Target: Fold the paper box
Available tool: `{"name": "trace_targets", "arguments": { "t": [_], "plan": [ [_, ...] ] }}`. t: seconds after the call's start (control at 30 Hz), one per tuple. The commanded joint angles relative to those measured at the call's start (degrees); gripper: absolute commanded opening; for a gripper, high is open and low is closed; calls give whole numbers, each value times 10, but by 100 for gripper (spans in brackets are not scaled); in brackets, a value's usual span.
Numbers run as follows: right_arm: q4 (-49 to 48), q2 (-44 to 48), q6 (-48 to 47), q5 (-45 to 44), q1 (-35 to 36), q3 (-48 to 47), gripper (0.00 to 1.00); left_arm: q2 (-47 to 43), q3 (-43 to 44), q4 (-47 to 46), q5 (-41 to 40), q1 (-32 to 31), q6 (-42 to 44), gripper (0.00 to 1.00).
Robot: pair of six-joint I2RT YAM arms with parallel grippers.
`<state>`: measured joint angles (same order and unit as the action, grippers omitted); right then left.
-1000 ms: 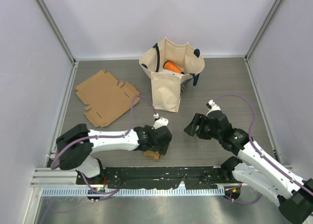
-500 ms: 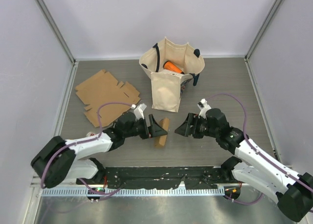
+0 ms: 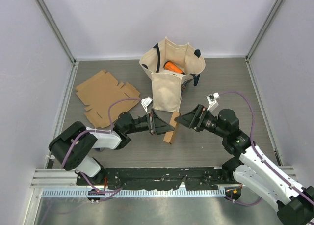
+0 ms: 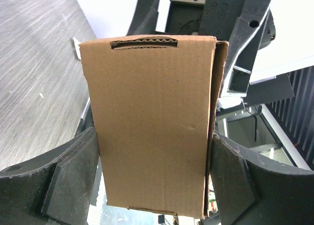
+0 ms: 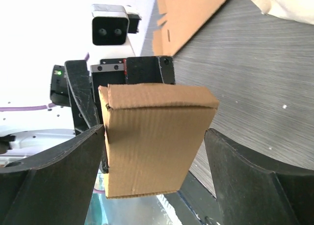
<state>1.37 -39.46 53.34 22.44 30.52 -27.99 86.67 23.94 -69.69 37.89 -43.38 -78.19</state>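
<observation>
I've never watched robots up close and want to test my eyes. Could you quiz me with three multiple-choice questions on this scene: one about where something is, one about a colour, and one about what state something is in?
1. Where does the flat cardboard sheet lie?
A. on the far left part of the table
B. in the near right corner
C. midway between the arms

2. What colour is the object poking out of the tote bag?
A. blue
B. orange
C. green

3. How is the small folded box placed?
A. loose on the table
B. inside the bag
C. clamped in the left hand

Answers:
1 A: the top view shows it at the far left.
2 B: orange shows in the bag's mouth.
3 C: the left wrist view shows both fingers pressed against its sides.
</observation>
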Motion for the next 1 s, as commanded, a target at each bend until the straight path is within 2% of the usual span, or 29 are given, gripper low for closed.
{"name": "trace_targets", "arguments": {
  "t": [0.0, 0.17, 0.4, 0.5, 0.67, 0.97],
  "plan": [
    [-148, 9, 92, 18, -5, 28, 88, -18, 21, -140, 36, 2, -25, 72],
    [-205, -5, 135, 23, -5, 41, 88, -27, 25, -140, 37, 2, -28, 72],
    [-145, -5, 106, 25, -5, 18, 89, -41, 28, -138, 36, 1, -28, 71],
    [-66, -7, 50, 22, -5, -9, 89, -48, 31, -119, 39, 1, -20, 70],
    [-35, -9, 19, 30, -6, -32, 89, -50, 34, -107, 41, 1, -18, 70],
    [-73, -18, 38, 33, -5, -14, 89, -63, 36, -106, 40, 1, -21, 70]
  ]
}}
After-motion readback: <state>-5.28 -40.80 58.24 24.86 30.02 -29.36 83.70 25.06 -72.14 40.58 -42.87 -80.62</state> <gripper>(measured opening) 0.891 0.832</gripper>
